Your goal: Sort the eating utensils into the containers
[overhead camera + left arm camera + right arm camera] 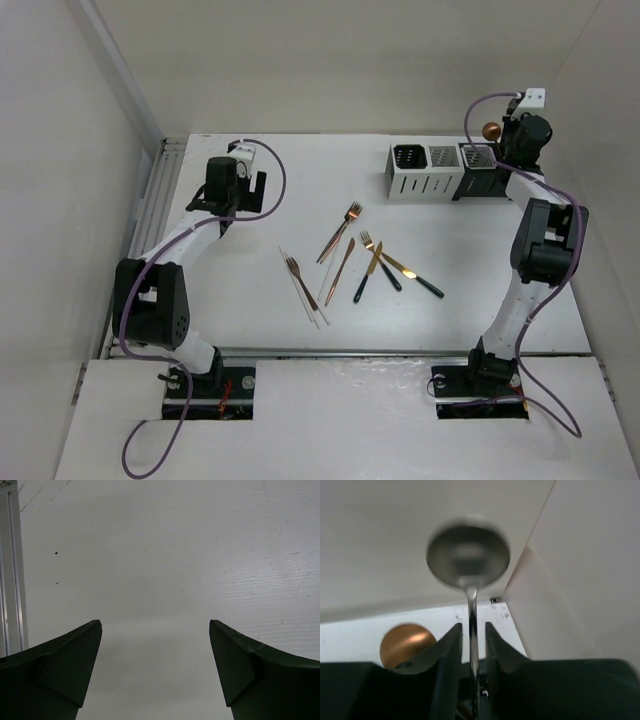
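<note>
One spoon (468, 555), loose in right gripper (473, 629)

Utensils (340, 271) scattered mid-table, containers (425, 186) behind (four joined)

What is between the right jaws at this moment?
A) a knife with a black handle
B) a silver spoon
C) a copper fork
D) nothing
B: in the right wrist view the right jaws are slightly open around the thin stem of a silver spoon, with its round bowl above them.
</note>
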Available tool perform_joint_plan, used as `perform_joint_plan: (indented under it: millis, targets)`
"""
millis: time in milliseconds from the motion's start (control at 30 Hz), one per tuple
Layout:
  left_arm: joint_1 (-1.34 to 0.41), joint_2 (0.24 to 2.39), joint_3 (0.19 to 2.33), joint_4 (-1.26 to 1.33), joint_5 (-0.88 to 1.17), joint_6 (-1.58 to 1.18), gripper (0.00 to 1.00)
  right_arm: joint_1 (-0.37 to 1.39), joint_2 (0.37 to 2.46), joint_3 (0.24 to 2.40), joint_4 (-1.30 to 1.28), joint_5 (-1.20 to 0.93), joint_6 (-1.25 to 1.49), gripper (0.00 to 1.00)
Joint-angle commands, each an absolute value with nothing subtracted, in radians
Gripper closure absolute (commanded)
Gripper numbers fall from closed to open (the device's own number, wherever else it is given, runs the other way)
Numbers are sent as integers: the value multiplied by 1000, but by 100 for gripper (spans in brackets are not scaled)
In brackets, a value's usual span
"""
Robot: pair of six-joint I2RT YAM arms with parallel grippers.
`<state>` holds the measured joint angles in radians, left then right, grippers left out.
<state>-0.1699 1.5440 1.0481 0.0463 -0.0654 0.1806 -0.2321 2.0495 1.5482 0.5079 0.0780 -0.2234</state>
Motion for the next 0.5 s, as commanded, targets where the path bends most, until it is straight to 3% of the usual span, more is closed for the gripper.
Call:
perform_joint_plan:
  millis: [0, 33, 133, 333, 467]
  targets:
    - [-173, 1528, 1089, 84, -80, 182, 13, -244, 2013, 1500, 584, 68, -213, 68]
    - [-173, 1519, 1078, 93, -80, 183, 13, -244, 1985, 1490, 584, 54, -213, 51]
    - [-173, 1493, 1052, 103, -80, 183, 13, -244, 1931, 1439, 584, -9, -239, 26]
    - [-173, 1421, 990, 114, -48, 173, 13, -230, 1729, 1359, 516, -40, -252, 3]
    - [-173, 1365, 942, 114, -28, 153, 13, -97, 1619, 1370, 209, -9, -273, 0]
